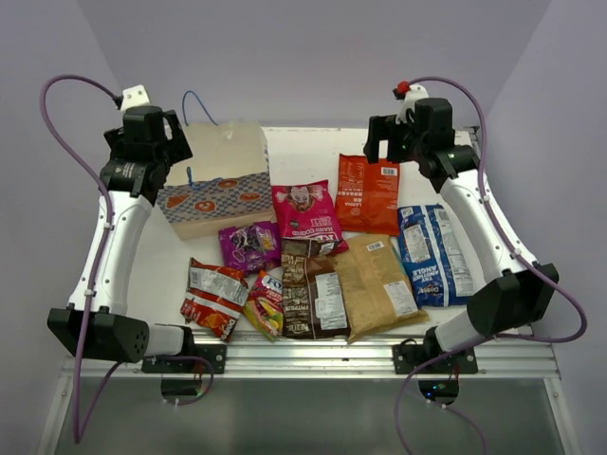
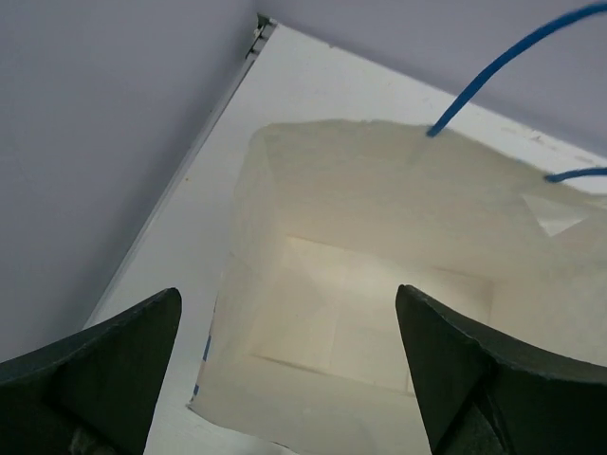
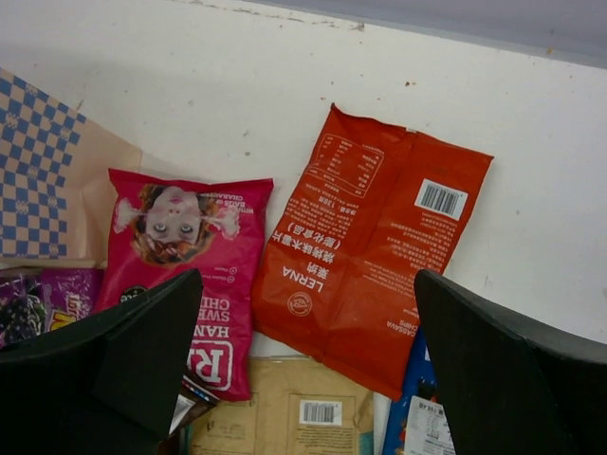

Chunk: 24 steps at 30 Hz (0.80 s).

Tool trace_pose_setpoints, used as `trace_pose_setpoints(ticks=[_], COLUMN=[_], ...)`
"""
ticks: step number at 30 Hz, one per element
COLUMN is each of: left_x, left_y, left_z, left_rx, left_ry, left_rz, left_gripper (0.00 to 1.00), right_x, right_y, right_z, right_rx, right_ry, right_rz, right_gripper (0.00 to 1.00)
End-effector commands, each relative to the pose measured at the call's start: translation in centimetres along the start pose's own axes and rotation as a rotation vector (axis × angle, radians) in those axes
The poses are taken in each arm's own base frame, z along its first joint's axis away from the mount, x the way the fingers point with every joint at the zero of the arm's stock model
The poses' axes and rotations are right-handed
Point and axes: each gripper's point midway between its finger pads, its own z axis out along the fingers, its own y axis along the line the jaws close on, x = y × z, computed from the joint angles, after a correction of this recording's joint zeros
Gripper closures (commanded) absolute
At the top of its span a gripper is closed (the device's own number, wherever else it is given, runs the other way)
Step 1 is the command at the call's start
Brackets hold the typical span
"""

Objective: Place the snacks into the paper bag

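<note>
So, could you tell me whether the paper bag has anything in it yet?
Empty: the left wrist view looks into the open paper bag and shows only its bare pale bottom.

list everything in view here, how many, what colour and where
paper bag: 1, tan with blue-white checked band, far left, open
pink packet: 1, pink, centre
red packet: 1, red, far right of centre
purple packet: 1, purple, nearer than the bag
blue-white packet: 1, blue-white, right
brown packet: 1, brown, near centre
tan packet: 1, tan, right of brown
chips packet: 1, silver-red, near left
candy packet: 1, yellow-red, beside chips
table: 1, white, under everything
left gripper: 1, black, open, over bag mouth
right gripper: 1, black, open, over red packet
</note>
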Motion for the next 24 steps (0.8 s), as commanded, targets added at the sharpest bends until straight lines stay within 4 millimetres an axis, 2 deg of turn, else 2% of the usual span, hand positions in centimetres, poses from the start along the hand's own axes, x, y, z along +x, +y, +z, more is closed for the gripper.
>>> trace_pose_setpoints(ticks=[1, 4, 7, 12, 14, 16, 19, 23, 24], left_x=[3.6, 5.2, 5.9, 5.6, 4.9, 4.1, 3.3, 4.3, 4.5], left_y=[1.2, 1.5, 2.5, 3.6, 3.7, 4.7, 4.5, 4.5, 4.3], left_z=[1.0, 1.8, 2.6, 3.3, 3.3, 3.5, 3.8, 5.5, 5.9], left_rx=[-0.063, -0.075, -0.095, -0.094, -0.092, -0.114, -0.089, -0.064, -0.053], left_ry=[0.059, 0.056, 0.059, 0.024, 0.002, -0.019, -0.042, -0.008, -0.004], left_rz=[-0.002, 0.004, -0.003, -0.018, -0.024, -0.036, -0.038, -0.037, -0.044], left_gripper=[0.02, 0.04, 0.05, 0.18, 0.17, 0.13, 0.12, 0.14, 0.14], right_x=[0.7, 1.9, 2.4, 3.3, 3.9, 4.0, 4.8, 5.7, 6.5], right_y=[-0.2, -0.4, -0.5, -1.1, -1.4, -1.8, -2.2, -3.6, -4.4], right_z=[0.7, 1.4, 2.0, 3.2, 4.0, 4.5, 6.0, 7.8, 8.6], right_rx=[0.014, 0.021, 0.023, 0.052, 0.063, 0.082, 0.101, 0.154, 0.183], right_ry=[-0.005, 0.021, 0.038, 0.067, 0.086, 0.092, 0.124, 0.160, 0.182], right_rz=[-0.013, -0.007, -0.006, -0.009, -0.008, -0.009, -0.013, -0.007, 0.001], right_gripper=[0.01, 0.02, 0.02, 0.02, 0.02, 0.02, 0.02, 0.02, 0.03])
